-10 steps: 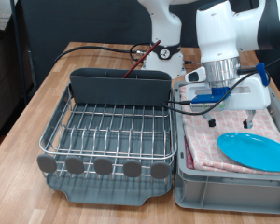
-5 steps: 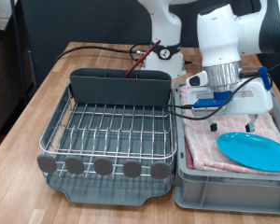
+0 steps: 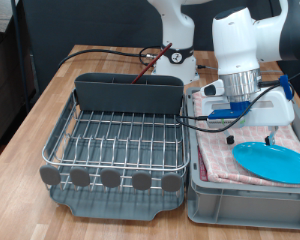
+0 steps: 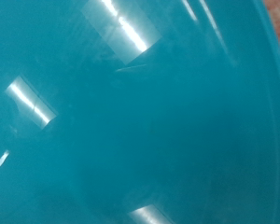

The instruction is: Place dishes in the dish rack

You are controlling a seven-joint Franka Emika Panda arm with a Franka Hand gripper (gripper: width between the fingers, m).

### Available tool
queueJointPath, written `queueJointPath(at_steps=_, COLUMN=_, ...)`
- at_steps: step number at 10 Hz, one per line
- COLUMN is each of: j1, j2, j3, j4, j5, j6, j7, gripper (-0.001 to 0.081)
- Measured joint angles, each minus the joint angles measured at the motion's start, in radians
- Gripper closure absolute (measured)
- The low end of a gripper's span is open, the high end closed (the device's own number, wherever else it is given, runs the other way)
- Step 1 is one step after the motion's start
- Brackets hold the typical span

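Observation:
The round light-blue plate (image 3: 273, 160) lies on pink checkered cloth in the grey bin at the exterior view's right. It fills the whole wrist view (image 4: 140, 112), where no fingers show. My gripper (image 3: 248, 137) hangs just above the plate's far-left edge, fingers spread open with nothing between them. The silver wire dish rack (image 3: 120, 138) on its dark grey tray sits at the left, its grid bare. A reddish-brown wooden spoon (image 3: 145, 68) leans out of the tall grey caddy (image 3: 128, 92). A white shape (image 3: 207, 89) behind the hand is part of my own arm.
The grey bin (image 3: 240, 195) stands right against the rack's side. Black cables (image 3: 110, 52) run over the wooden table behind the caddy. The robot's white base (image 3: 175, 30) stands at the back. Round grey tabs (image 3: 110, 178) line the rack's front.
The hand has moved towards the exterior view's right and slightly down, from over the cloth to the plate's edge. The plate, spoon and rack have not moved.

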Motion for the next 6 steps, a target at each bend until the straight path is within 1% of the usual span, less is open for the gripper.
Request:
queueJointPath(at_steps=4, j1=-0.002, j2=0.002, j3=0.0, j4=0.005, j5=0.0, j6=0.0, j7=0.0, gripper=0.0004)
queueJointPath(at_steps=5, j1=-0.003, j2=0.002, j3=0.0, j4=0.005, j5=0.0, j6=0.0, j7=0.0, gripper=0.0137)
queueJointPath(at_steps=6, j1=-0.004, j2=0.002, j3=0.0, j4=0.005, j5=0.0, j6=0.0, j7=-0.002, gripper=0.0319)
